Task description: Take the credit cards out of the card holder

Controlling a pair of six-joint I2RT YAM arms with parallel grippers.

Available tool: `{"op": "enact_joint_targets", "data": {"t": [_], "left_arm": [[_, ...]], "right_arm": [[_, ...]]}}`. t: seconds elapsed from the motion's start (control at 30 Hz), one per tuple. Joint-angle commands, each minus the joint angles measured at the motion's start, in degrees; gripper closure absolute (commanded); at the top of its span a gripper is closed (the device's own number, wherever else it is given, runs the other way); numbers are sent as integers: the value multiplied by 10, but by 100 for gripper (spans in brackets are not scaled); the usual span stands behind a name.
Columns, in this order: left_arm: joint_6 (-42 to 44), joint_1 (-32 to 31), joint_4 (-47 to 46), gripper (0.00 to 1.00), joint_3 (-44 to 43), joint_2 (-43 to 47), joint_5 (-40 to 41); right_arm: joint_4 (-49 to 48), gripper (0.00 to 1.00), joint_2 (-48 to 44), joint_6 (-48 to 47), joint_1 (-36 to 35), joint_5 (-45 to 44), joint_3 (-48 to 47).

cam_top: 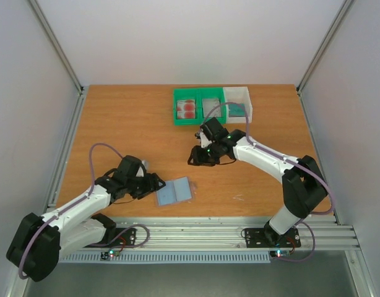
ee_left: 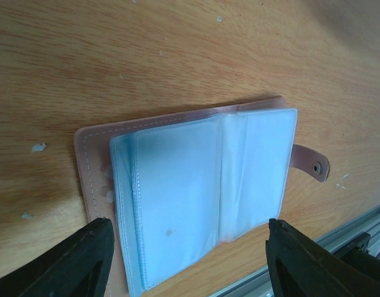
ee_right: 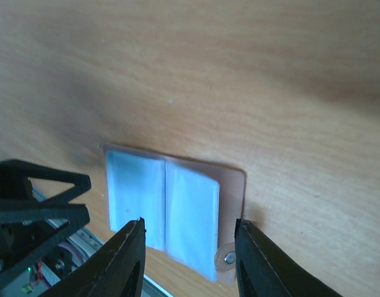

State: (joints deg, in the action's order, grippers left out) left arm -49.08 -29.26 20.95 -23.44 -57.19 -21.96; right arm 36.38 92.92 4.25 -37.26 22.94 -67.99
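Observation:
The card holder [cam_top: 174, 192] lies open on the table near the front, its blue-grey panels up and its brownish-pink cover showing at the edges. My left gripper [cam_top: 155, 183] is open just left of it. In the left wrist view the holder [ee_left: 202, 192] lies between and beyond the open gripper [ee_left: 190, 232]. My right gripper [cam_top: 198, 157] is open and empty, above the table behind the holder; its view shows the holder [ee_right: 168, 207] far below the gripper [ee_right: 189, 224]. The red-blotched white card [cam_top: 186, 109], grey-silver card [cam_top: 210, 106] and teal card [cam_top: 237, 109] lie in the trays.
A green compartment tray [cam_top: 199, 122] and an adjoining white tray [cam_top: 249, 102] stand at the back of the table. The aluminium rail [cam_top: 227, 232] runs along the front edge. The holder's snap tab [ee_left: 314, 164] points to the right.

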Motion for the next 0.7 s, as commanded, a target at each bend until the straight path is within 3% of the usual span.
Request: {"op": "enact_joint_targets", "data": {"t": [0.0, 0.2, 0.47, 0.67], "left_arm": [[-6, 2, -33, 32, 5, -12, -2], [-2, 2, -52, 32, 18, -29, 6], [-8, 2, -89, 35, 32, -59, -3], [5, 2, -86, 45, 16, -74, -14]], "right_arm": [[-42, 58, 11, 7, -28, 3, 21], [-133, 60, 32, 23, -46, -15, 77], [-163, 60, 79, 31, -58, 3, 97], [-164, 65, 95, 40, -71, -18, 107]]}}
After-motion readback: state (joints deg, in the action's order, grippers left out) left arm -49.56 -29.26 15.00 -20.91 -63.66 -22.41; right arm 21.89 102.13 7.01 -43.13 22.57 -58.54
